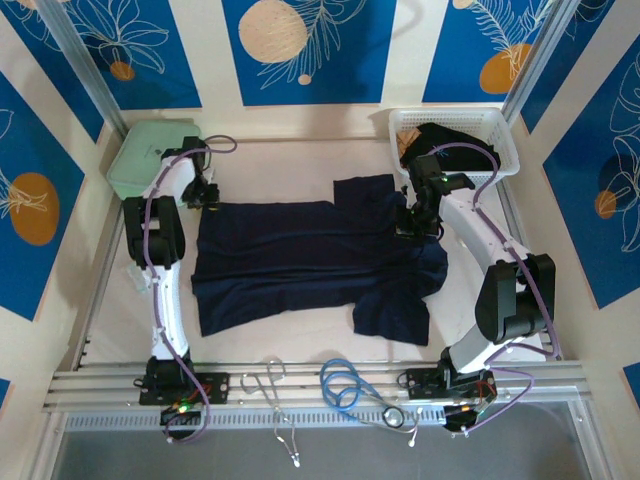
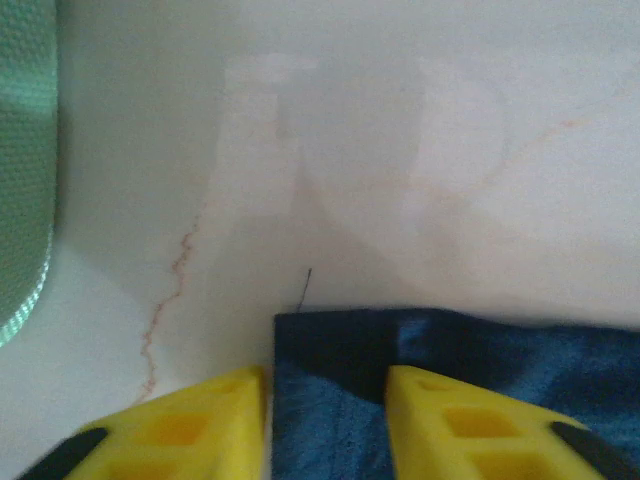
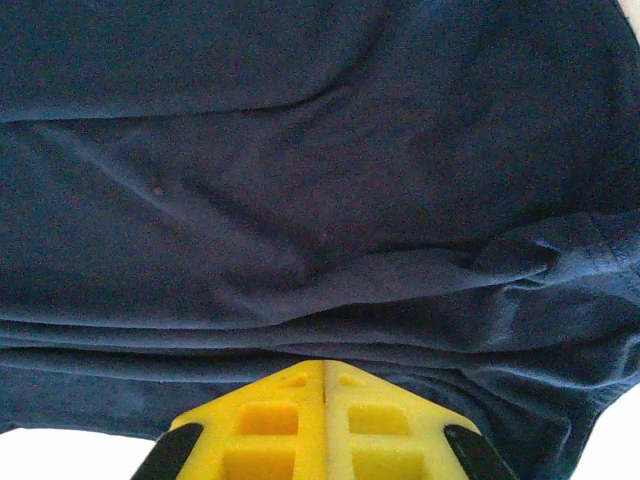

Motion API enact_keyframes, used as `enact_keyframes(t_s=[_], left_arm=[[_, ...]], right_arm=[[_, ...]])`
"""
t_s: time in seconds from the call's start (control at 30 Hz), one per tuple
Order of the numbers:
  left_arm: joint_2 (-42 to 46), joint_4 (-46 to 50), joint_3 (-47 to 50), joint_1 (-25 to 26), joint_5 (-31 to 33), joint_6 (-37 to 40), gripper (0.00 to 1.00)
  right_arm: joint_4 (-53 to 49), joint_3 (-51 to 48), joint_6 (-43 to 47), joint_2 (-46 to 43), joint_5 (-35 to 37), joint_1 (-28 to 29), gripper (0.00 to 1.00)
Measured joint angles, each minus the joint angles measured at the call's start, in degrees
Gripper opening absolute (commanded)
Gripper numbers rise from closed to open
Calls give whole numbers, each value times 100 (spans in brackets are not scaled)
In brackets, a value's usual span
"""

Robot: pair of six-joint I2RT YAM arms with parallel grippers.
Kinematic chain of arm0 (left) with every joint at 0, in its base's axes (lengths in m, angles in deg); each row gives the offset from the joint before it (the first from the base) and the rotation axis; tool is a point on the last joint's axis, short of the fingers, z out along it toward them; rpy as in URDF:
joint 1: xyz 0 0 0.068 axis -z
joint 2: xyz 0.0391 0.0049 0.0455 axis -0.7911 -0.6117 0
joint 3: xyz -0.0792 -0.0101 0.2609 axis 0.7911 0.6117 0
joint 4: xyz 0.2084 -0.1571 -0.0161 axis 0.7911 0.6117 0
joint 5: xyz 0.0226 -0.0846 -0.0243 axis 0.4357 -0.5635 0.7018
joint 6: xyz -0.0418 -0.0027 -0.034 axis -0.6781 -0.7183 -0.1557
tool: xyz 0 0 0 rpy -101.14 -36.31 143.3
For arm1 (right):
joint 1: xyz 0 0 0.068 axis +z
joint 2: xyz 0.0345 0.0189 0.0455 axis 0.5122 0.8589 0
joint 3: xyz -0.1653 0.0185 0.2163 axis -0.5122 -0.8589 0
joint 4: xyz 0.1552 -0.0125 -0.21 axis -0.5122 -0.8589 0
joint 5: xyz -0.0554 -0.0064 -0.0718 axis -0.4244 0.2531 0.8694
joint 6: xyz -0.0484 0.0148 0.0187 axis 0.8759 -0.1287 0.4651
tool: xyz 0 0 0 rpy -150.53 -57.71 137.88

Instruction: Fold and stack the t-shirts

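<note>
Containers: the white plastic lattice basket (image 1: 495,130) stands at the far right corner of the pale table (image 1: 290,165) and holds one crumpled black fabric garment (image 1: 440,138). The mint-green zip case (image 1: 145,158) lies closed at the far left corner.

Task item: the plain dark navy short-sleeved t-shirt (image 1: 300,255) lies spread at the table's centre, hem to the left and sleeves to the right. It is largely flat, with long creases running along its length and bunched folds by the near sleeve.

Left gripper (image 2: 325,378): yellow fingers (image 2: 200,430) parted moderately, straddling the shirt's far left hem corner, just beside the case.

Right gripper (image 3: 325,372): fingers pressed together with no gap, tips over the shirt's right end. Whether cloth is caught between them cannot be told.
</note>
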Motion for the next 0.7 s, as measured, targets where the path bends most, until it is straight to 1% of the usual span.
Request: enact_keyframes(t_s=[0.1, 0.17, 0.27, 0.37, 0.5, 0.7], left_arm=[[2, -83, 42, 4, -63, 15, 0], [81, -170, 142, 9, -55, 17, 0], [223, -361, 393, 11, -55, -28, 0], [411, -424, 675, 24, -52, -144, 0], [758, -444, 1027, 63, -26, -321, 0], [1515, -452, 1379, 116, 0, -612, 0]], right_arm=[[-26, 105, -26, 81, -2, -2, 12], [-11, 328, -55, 262, -22, -11, 22], [37, 901, -61, 787, -61, -39, 36], [118, 1687, -9, 1587, -116, -48, 45], [122, 2940, 111, 2883, -74, -17, 48], [-286, 5241, 295, 4750, 334, 46, 53]])
